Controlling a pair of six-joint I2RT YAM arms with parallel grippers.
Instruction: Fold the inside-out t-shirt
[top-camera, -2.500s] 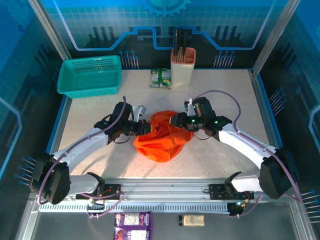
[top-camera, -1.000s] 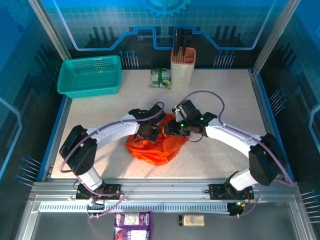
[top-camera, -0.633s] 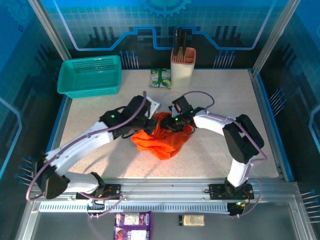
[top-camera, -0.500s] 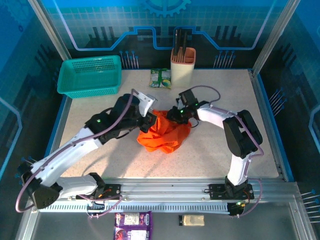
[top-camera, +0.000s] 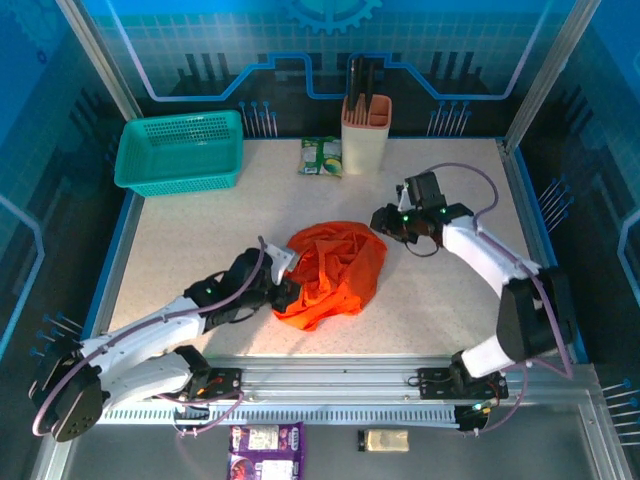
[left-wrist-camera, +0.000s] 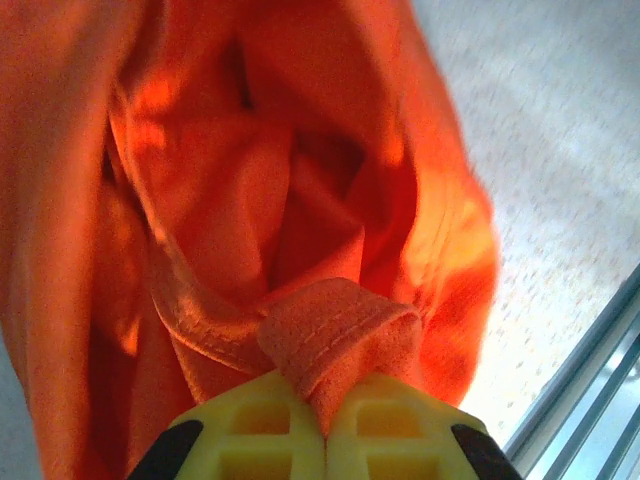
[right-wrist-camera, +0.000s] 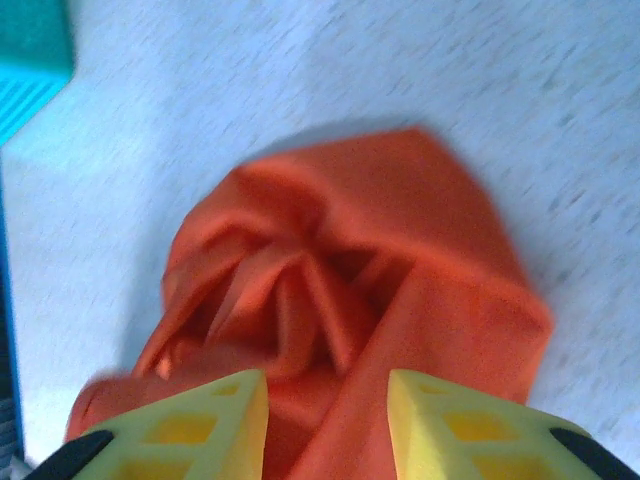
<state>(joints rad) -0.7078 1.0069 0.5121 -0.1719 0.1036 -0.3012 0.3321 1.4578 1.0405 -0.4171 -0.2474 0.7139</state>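
Observation:
The inside-out t-shirt (top-camera: 335, 265) is a crumpled bright orange heap in the middle of the table. My left gripper (top-camera: 283, 292) sits at its near left edge. In the left wrist view that gripper (left-wrist-camera: 327, 405) is shut on a folded hem of the t-shirt (left-wrist-camera: 250, 200), which bulges out above the yellow fingertips. My right gripper (top-camera: 383, 222) is at the heap's far right edge. In the right wrist view it (right-wrist-camera: 328, 405) stands open, its yellow fingers apart, with the t-shirt (right-wrist-camera: 400, 250) lying loose under and between them.
A teal mesh basket (top-camera: 180, 150) stands at the back left, and its corner shows in the right wrist view (right-wrist-camera: 30, 40). A beige utensil holder (top-camera: 365, 130) and a green-white packet (top-camera: 321, 157) are at the back middle. A metal rail (top-camera: 330, 385) runs along the near edge.
My left arm has pulled back toward the near left, still holding the cloth. The right arm has swung out to the right edge of the shirt. The heap has shifted and spread slightly.

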